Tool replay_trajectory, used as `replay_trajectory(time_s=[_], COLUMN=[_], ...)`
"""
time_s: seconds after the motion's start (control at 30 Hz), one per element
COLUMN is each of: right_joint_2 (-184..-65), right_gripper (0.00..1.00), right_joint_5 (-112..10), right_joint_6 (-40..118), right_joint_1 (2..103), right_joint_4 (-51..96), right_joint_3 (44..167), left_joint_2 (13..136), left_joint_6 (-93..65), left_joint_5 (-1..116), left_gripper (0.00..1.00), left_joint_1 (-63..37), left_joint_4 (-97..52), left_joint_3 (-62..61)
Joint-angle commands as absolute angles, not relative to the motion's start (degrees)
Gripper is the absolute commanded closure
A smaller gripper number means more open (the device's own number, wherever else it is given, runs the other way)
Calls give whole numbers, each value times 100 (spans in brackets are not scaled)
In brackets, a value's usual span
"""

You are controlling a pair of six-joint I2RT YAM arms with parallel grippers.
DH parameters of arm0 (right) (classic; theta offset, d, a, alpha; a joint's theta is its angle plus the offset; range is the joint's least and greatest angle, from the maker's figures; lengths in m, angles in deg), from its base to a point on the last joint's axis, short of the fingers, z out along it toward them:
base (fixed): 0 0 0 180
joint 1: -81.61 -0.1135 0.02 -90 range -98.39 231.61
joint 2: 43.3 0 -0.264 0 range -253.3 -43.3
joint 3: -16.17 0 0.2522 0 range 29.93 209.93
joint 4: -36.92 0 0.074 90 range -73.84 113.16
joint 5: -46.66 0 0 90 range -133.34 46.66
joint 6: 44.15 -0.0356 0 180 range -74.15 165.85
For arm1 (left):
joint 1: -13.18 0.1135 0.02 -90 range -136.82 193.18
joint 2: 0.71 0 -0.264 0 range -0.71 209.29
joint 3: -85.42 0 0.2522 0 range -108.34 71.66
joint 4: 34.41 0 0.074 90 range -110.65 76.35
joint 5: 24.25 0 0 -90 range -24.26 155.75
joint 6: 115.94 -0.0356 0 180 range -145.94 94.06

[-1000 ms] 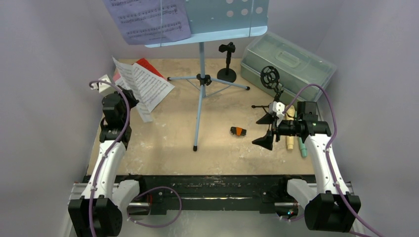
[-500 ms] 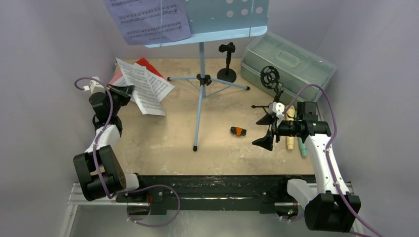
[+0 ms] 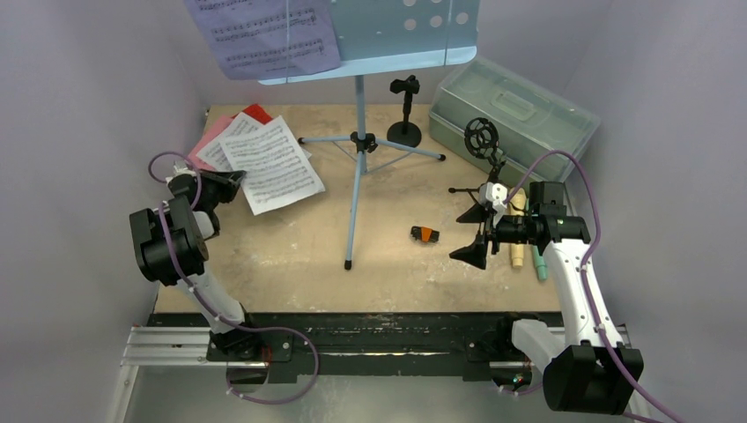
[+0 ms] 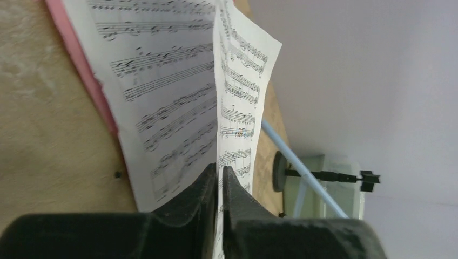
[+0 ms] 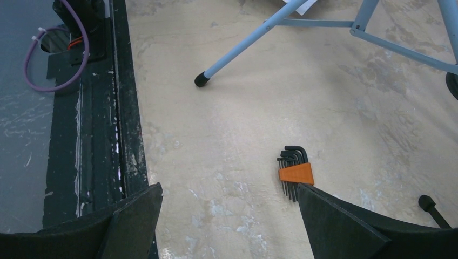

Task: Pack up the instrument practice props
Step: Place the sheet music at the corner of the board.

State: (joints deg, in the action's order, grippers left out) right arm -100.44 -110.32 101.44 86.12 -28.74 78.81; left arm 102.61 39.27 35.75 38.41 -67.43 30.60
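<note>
Left fingers (image 4: 240, 202) pinched shut on the edge of a white music page (image 4: 178, 86) at the table's (image 3: 291, 256) left side, right fingers (image 5: 332, 226) wide open, empty, near the hex keys (image 5: 294, 172).

Top external: high behind the arm bases (image 3: 528, 339), overlooking the whole table (image 3: 291, 256). Left wrist: close behind left gripper (image 4: 219, 172), music pages (image 4: 173, 91) just ahead. Right wrist: looking down past right gripper (image 5: 228, 190); tripod leg (image 5: 246, 48) ahead, shared with overhead.

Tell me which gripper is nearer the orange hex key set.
Right. The right gripper hangs open beside the hex key set; the left gripper is across the table, shut on a music page.
</note>
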Motion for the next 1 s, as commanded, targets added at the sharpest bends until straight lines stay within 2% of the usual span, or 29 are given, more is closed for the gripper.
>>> replay_trajectory(time_s=[0.0, 0.07, 0.3, 0.37, 0.47, 0.67, 0.83, 0.97], right_joint_2=[-10016, -10016, -9999, -9999, -10000, -10007, -9999, -9990], right_gripper=[1, 1, 1, 1, 1, 1, 1, 1], right_joint_5=[-11075, -11075, -11075, -11078, -11079, -11075, -11067, -11066], right_joint_6=[10252, 10261, 10269, 10262, 10258, 10251, 10253, 10253], right_joint_1=[8574, 8574, 8574, 8574, 8574, 8574, 8574, 8574], right_joint_4=[-2905, -2912, -2914, -2914, -2905, -2892, -2887, -2874], right_joint_3=[7976, 7976, 7976, 7976, 7976, 7968, 7967, 7965], left_joint_2=[10140, 10035, 9515, 9230, 8642, 7812, 7574, 7199], left_joint_6=[3422, 3008, 2116, 1997, 2153, 2642, 2736, 2485], left_joint_5=[3768, 4059, 5607, 5883, 6064, 5488, 4625, 4461], left_gripper=[85, 67, 30, 24, 2, 0, 0, 1], left_joint_1=[3867, 3867, 3791, 3765, 3762, 3787, 3822, 3820], left_joint_4=[-6331, -5459, -2881, -2632, -2481, -2996, -3294, -3167], left_joint_3=[2522, 2277, 1591, 1582, 1779, 2523, 2690, 2718])
